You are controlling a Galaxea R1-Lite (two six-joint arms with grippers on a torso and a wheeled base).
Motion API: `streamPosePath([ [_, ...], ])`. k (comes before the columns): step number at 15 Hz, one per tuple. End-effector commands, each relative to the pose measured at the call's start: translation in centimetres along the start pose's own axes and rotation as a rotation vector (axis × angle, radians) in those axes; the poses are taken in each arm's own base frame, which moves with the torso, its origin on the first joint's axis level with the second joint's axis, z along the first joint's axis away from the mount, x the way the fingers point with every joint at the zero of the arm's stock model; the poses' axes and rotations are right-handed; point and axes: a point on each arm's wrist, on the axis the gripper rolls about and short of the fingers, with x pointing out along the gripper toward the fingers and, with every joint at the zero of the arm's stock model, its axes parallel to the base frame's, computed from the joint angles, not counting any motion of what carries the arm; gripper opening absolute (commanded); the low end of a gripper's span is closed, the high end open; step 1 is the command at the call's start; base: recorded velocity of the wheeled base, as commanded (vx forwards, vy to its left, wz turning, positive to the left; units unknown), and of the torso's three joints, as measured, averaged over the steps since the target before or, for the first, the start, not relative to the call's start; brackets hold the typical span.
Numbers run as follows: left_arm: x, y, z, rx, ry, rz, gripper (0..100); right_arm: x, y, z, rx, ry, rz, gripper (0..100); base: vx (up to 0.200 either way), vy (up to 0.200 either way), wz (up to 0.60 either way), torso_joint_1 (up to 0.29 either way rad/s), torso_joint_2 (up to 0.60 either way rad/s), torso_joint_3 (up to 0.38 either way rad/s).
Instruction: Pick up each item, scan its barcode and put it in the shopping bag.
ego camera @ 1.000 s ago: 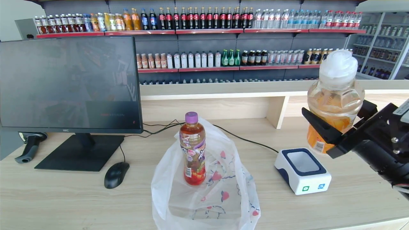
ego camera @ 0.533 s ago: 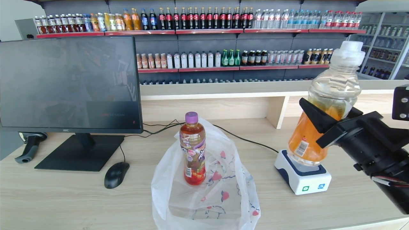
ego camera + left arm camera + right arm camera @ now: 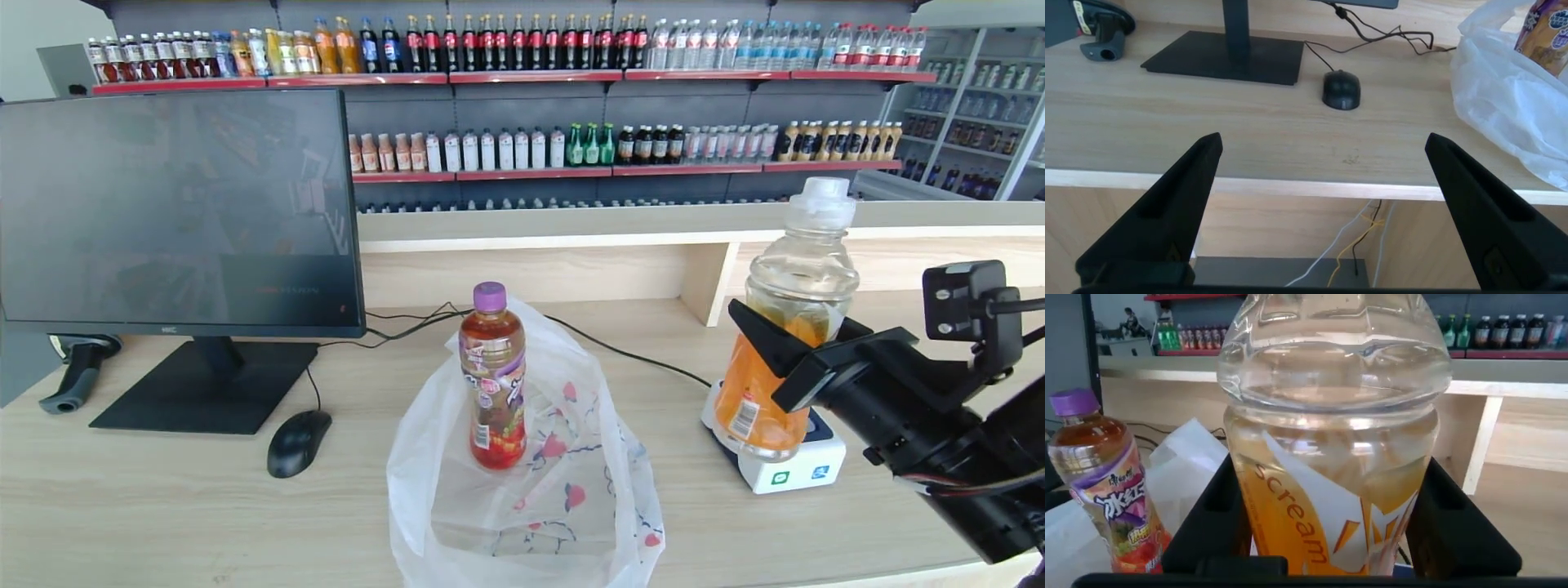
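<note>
scan the orange bottle (image 3: 755, 392)

my right gripper (image 3: 792, 339) pinches the orange bottle nearly upright, on or just above the scanner (image 3: 804, 472), right of the shopping bag (image 3: 588, 490). its barcode (image 3: 743, 418) faces me, so i'd tilt it down toward the scanner, slowly. left gripper (image 3: 1323, 140) hangs spread off the counter's (image 3: 1249, 122) near edge.

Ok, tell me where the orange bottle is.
The orange bottle is upright in the right gripper, over the white scanner, right of the shopping bag in the head view.
</note>
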Motion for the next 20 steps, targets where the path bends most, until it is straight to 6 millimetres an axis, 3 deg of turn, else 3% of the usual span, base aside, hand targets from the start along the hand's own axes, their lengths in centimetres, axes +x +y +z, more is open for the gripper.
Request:
streamPosePath([
  [1,0.0,0.0,0.01,0.0,-0.001,0.0,100,-0.22,-0.04,-0.31,0.0,0.015,-0.001,0,0.0,0.0,0.0,0.0,0.0,0.0],
  [6,0.0,0.0,0.01,0.001,-0.001,0.0,100,-0.37,-0.06,-0.23,0.005,0.013,-0.001,0,0.0,0.0,0.0,0.0,0.0,0.0],
  [12,0.0,0.0,0.01,-0.002,-0.001,0.002,100,-0.58,-0.11,-0.28,0.015,0.018,0.001,0,0.0,0.2,0.0,0.006,0.01,0.0],
  [18,0.0,0.0,0.01,0.0,-0.001,0.002,100,-0.62,-0.12,-0.26,0.015,0.018,0.001,0,0.0,0.0,0.0,0.0,0.0,0.0],
  [20,0.0,0.0,0.01,0.0,-0.001,0.002,100,-0.72,-0.13,-0.3,0.013,0.021,0.001,0,0.0,0.0,0.6,0.002,0.0,0.002],
])
